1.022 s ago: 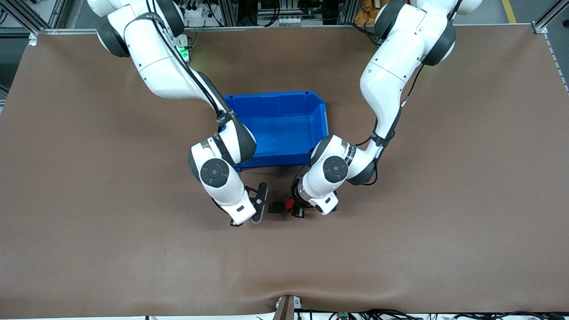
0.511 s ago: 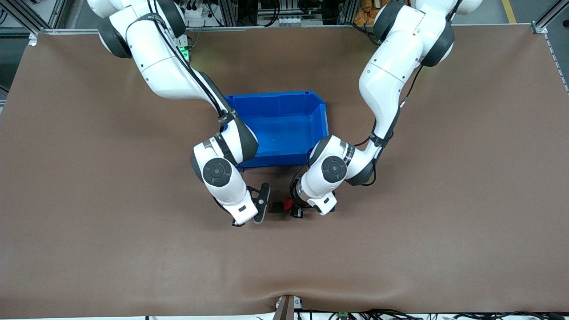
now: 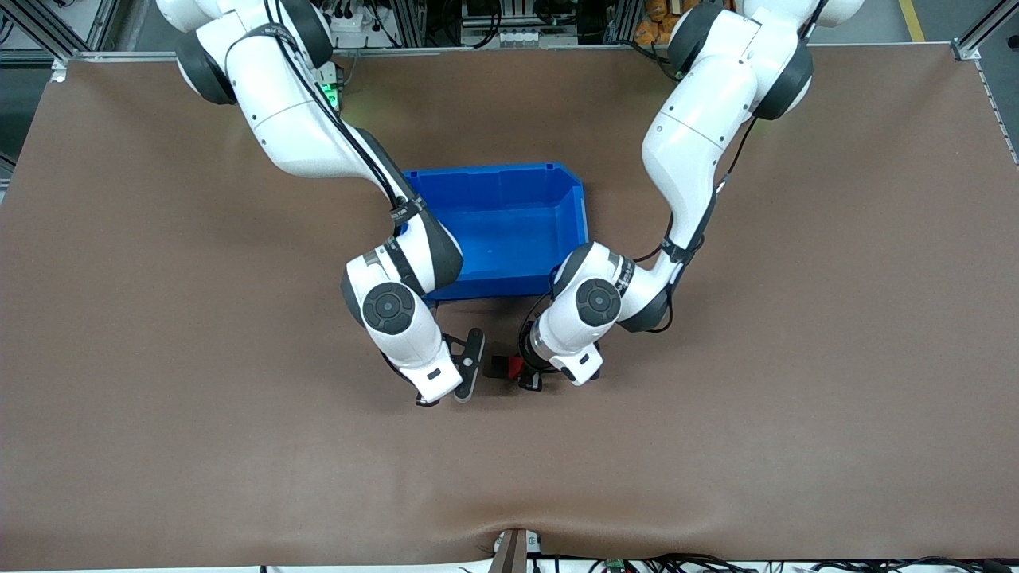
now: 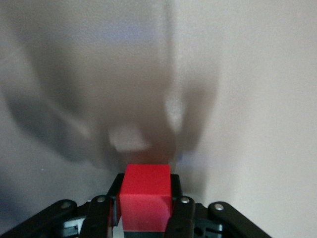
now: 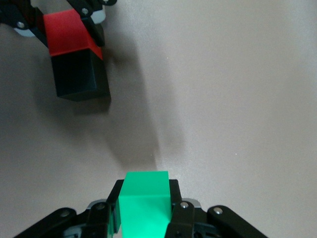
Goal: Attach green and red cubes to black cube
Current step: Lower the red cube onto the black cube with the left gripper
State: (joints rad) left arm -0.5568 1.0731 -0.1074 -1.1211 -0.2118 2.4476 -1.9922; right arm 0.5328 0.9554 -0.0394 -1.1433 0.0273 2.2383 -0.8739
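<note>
Before blue bin (image 3: pixel 509 215), left pincer (image 3: pixel 521 374) clamps red cube (image 3: pixel 517 365); right pincer (image 5: pixel 143 218) clamps green cube (image 5: pixel 144 203).

This looks like a robotics lab. 2 white arms (image 3: pixel 302 135) stand at a brown-covered worktop (image 3: pixel 836 318) edged with aluminium framing (image 3: pixel 975 44), and cables (image 3: pixel 700 563) and electronics crowd its borders.

A brown table (image 3: pixel 796 398) fills the scene. A blue bin (image 3: pixel 509 223) sits on it, near its middle.
</note>
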